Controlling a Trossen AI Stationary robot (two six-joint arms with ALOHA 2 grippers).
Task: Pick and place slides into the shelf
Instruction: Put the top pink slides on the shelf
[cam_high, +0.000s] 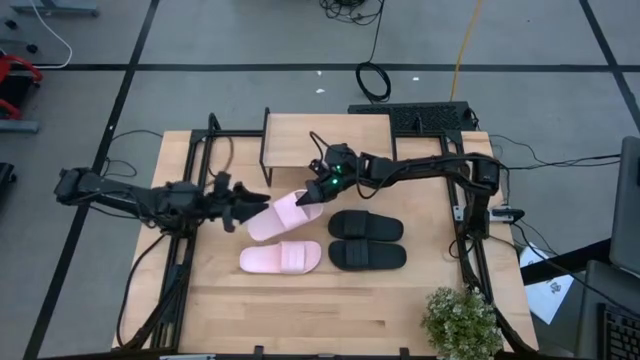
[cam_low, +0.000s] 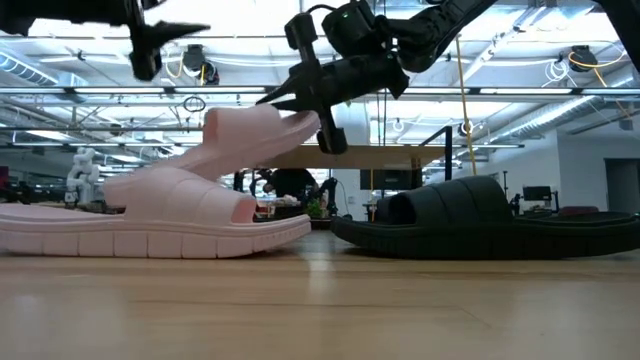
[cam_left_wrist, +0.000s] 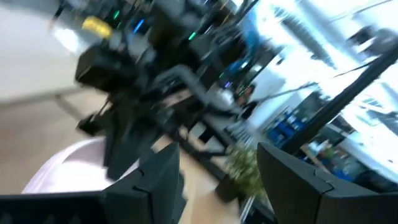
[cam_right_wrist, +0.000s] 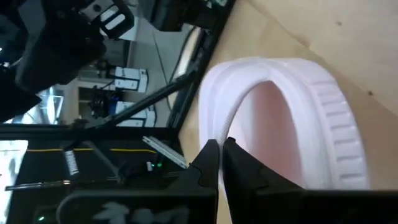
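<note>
The right hand (cam_high: 312, 194) pinches the edge of one pink slide (cam_high: 280, 213) and holds it off the counter (cam_high: 300, 310), tilted, one end higher than the other. In the right wrist view its two fingers (cam_right_wrist: 208, 163) are nearly together, clamped on the thin rim of the slide's sole (cam_right_wrist: 214, 118). The grip at the edge likely serves to lift the slide clear of the others and carry it toward the shelf (cam_high: 328, 138), which stands just behind the hand at the counter's far edge, its top bare as far as can be seen.

The left hand (cam_high: 243, 203) is well above the other end of the same slide, fingers (cam_left_wrist: 155, 180) spread apart and holding nothing. It does not touch the slide.

The second pink slide (cam_high: 281, 258) lies flat on the counter, nearer the front. The black pair (cam_high: 367, 240) lies side by side just right of it, also flat. None of the four is on the shelf yet, so the task looks to be at its first placement.
</note>
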